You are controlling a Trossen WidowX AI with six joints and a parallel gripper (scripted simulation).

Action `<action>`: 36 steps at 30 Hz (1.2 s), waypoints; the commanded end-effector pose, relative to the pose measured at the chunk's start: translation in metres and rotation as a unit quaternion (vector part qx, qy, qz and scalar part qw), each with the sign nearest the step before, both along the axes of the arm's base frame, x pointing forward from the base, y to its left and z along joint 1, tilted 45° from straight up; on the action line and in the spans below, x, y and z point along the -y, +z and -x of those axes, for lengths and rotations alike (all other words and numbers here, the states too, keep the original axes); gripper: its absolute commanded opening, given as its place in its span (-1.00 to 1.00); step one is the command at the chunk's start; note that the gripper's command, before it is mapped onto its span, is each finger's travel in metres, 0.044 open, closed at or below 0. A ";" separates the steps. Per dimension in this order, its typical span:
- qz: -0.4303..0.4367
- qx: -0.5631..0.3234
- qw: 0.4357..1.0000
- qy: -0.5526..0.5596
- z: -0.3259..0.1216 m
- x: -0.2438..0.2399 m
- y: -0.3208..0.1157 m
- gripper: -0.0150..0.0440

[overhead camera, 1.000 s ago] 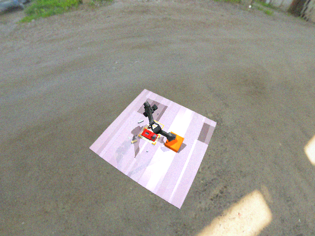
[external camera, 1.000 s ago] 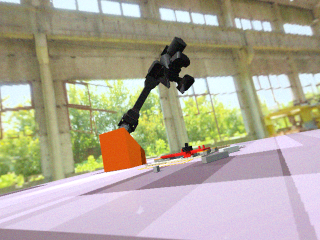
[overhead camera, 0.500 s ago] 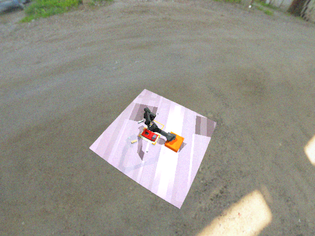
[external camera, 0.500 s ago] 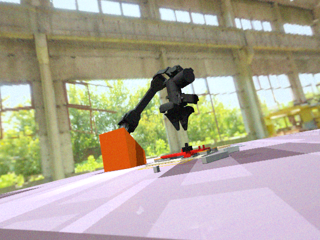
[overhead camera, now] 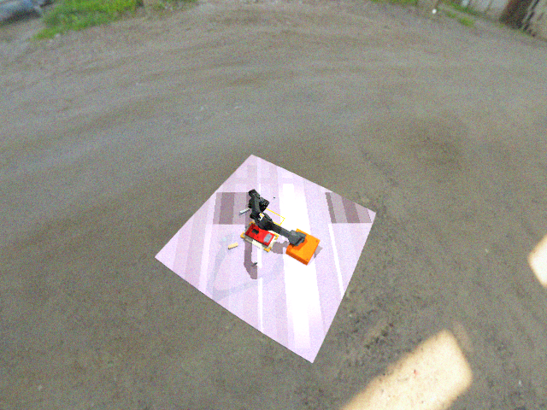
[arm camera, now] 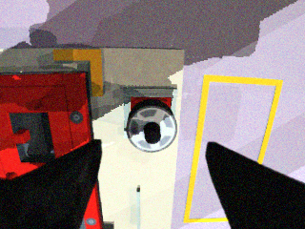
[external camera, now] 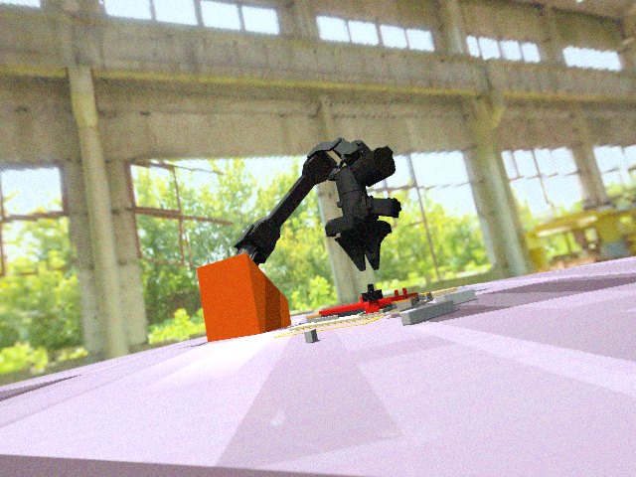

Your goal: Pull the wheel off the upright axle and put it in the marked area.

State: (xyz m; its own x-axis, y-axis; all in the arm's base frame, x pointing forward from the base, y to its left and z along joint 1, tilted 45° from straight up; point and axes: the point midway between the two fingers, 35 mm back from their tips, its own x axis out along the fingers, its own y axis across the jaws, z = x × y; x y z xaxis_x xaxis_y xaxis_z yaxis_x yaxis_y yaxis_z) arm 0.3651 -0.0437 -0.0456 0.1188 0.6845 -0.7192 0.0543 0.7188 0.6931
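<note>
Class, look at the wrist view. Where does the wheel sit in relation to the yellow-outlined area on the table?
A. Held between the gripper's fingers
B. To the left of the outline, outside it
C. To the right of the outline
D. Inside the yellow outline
B. The wheel sits outside and left of the yellow-outlined area, ahead of the open gripper, which holds nothing.
</note>
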 end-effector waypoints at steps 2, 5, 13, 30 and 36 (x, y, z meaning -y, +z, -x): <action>-0.005 -0.006 1.000 0.003 0.000 -0.029 -0.028 0.53; -0.006 -0.006 1.000 0.003 0.000 -0.037 -0.037 0.53; -0.005 -0.010 1.000 0.008 0.002 -0.035 -0.034 0.15; -0.005 -0.009 1.000 0.007 0.002 -0.034 -0.033 -0.49; -0.005 -0.009 1.000 0.007 0.002 -0.032 -0.031 -0.49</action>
